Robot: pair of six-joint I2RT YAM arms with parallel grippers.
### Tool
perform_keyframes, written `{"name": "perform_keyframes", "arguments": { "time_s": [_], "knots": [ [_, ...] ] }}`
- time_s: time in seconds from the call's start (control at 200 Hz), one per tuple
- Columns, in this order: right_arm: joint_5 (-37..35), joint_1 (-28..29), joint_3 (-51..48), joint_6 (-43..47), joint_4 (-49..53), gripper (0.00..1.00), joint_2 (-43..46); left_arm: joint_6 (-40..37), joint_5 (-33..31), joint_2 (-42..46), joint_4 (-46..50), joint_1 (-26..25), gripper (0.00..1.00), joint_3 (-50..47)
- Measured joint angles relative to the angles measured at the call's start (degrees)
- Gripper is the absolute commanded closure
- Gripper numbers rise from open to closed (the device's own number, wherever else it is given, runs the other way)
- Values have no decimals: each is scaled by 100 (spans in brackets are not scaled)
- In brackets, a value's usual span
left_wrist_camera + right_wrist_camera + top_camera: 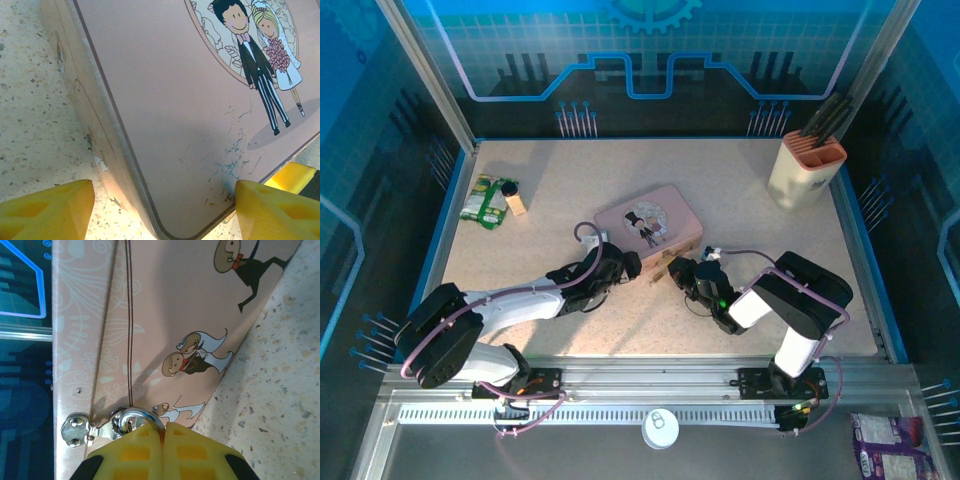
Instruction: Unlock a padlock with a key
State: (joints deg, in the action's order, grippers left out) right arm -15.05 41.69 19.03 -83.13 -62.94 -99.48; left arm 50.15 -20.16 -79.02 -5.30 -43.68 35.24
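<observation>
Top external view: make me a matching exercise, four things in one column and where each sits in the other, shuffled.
Things:
1. pink tin
2. knife block
3. green packet
4. white round cap

Places:
A. far right corner of the table
B. on the grey ledge in front of the table
C. middle of the table
D. far left part of the table

Pairs: 1-C, 2-A, 3-D, 4-B

Right claw [164, 430] fingers hide padlock [139, 416] body; tin [165, 315] edges cropped.
</observation>
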Motion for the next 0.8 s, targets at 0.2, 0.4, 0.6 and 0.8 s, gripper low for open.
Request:
{"name": "perform_keyframes", "arguments": {
  "time_s": [0.2,0.4,0.6,0.8],
  "knots": [
    [-109,-2,0,-155,-31,100,-9,83,-46,-2,9,-7,26,0],
    [-223,-20,0,-245,-35,100,-7,98,-70,-7,9,-11,26,0],
    [-431,-160,0,-313,-50,100,-2,98,-114,-7,24,-22,26,0],
    [-476,-179,-2,-385,13,100,52,101,-155,-7,28,-33,26,0]
  ]
}}
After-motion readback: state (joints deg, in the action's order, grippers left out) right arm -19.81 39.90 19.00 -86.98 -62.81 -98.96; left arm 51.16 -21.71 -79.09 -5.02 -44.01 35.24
